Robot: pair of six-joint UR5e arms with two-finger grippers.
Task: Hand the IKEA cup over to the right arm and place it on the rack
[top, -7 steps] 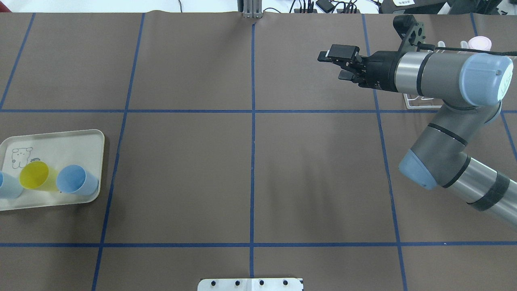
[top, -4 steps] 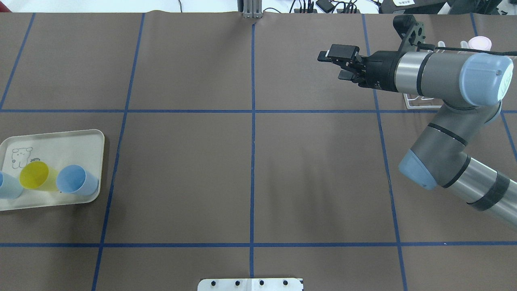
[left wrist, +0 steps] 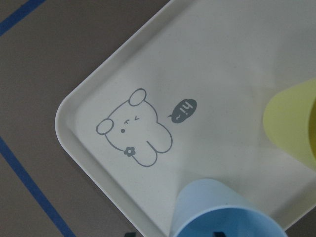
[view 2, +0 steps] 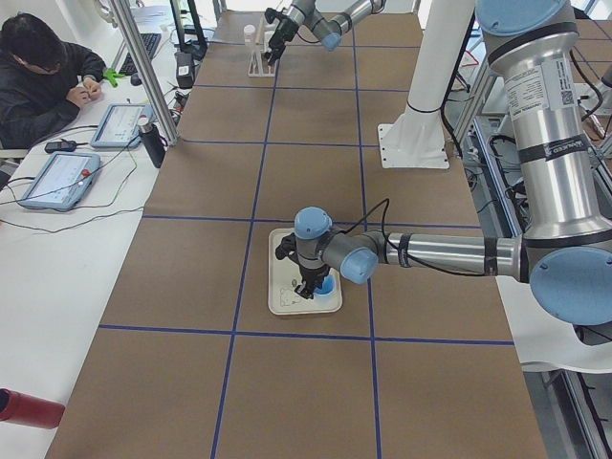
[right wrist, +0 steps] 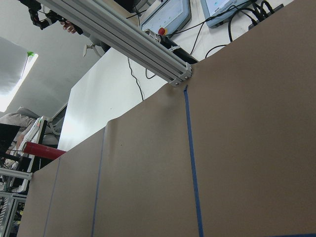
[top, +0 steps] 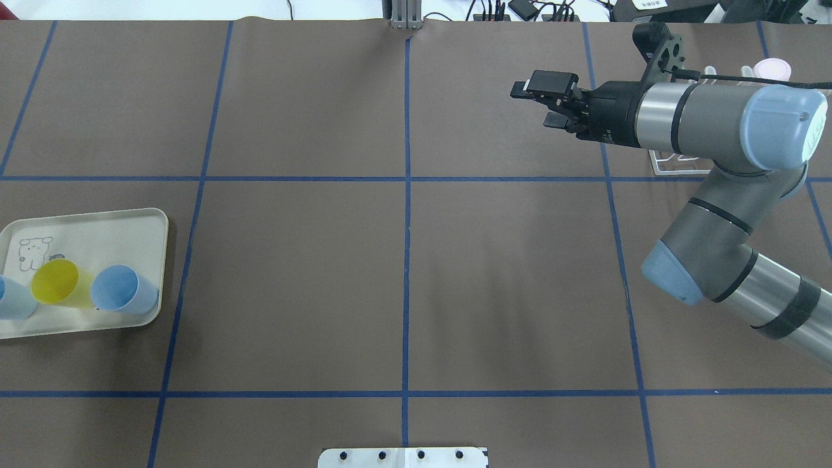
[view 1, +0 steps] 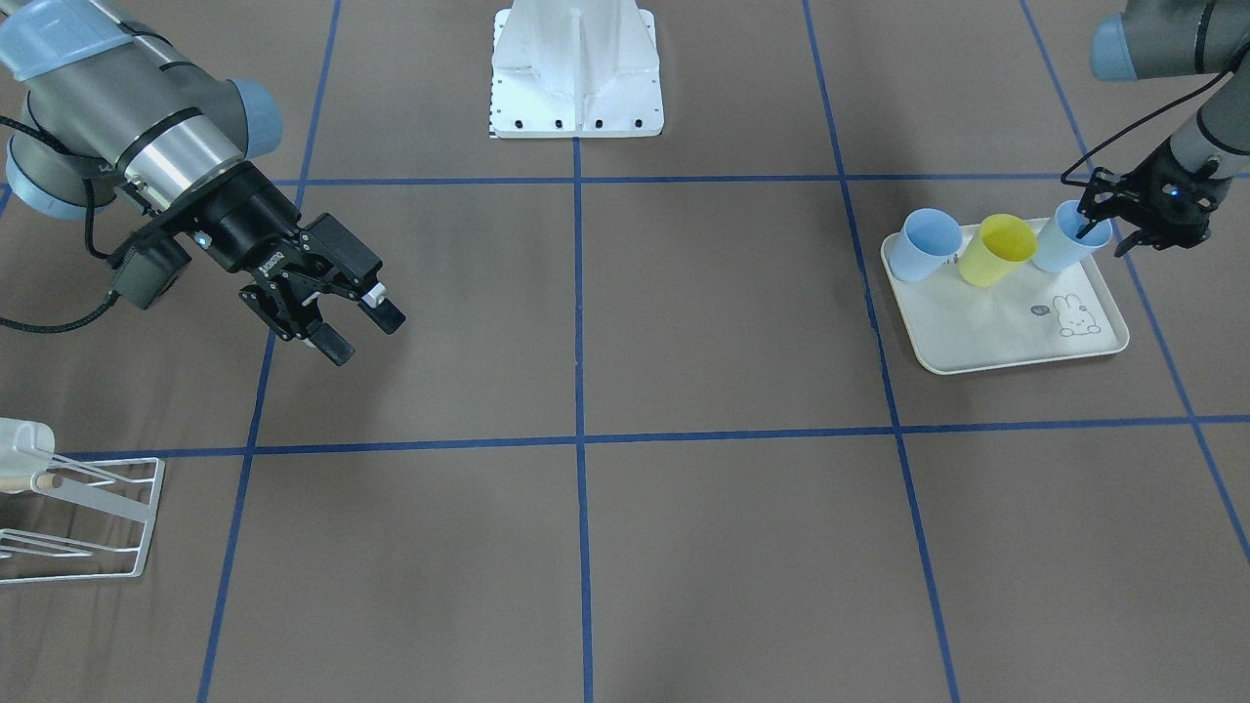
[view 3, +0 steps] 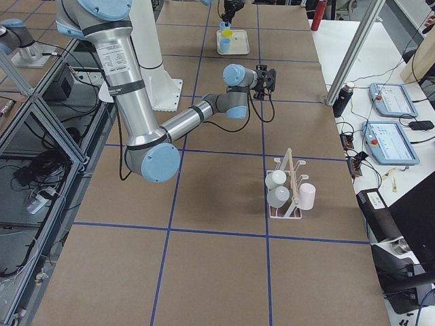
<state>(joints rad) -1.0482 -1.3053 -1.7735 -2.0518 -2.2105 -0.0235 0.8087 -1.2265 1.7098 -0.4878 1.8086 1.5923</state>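
Note:
Three IKEA cups stand on the cream tray (view 1: 1016, 342): a blue one (view 1: 928, 244), a yellow one (view 1: 996, 249) and a light-blue one (view 1: 1060, 244). My left gripper (view 1: 1099, 234) is at the light-blue cup (left wrist: 222, 212), open, with one finger inside the rim and the other outside it. Far across the table my right gripper (view 1: 363, 334) hangs above the brown mat, open and empty, also shown in the overhead view (top: 534, 105). The white wire rack (view 1: 88, 517) sits near the right arm, mostly hidden behind it from overhead (top: 676, 166).
The rack (view 3: 289, 183) holds a pink cup (view 3: 307, 195) and two pale cups (view 3: 275, 180). The robot's white base plate (view 1: 576, 98) is at mid-table. A person sits at a side desk (view 2: 43, 76) with tablets.

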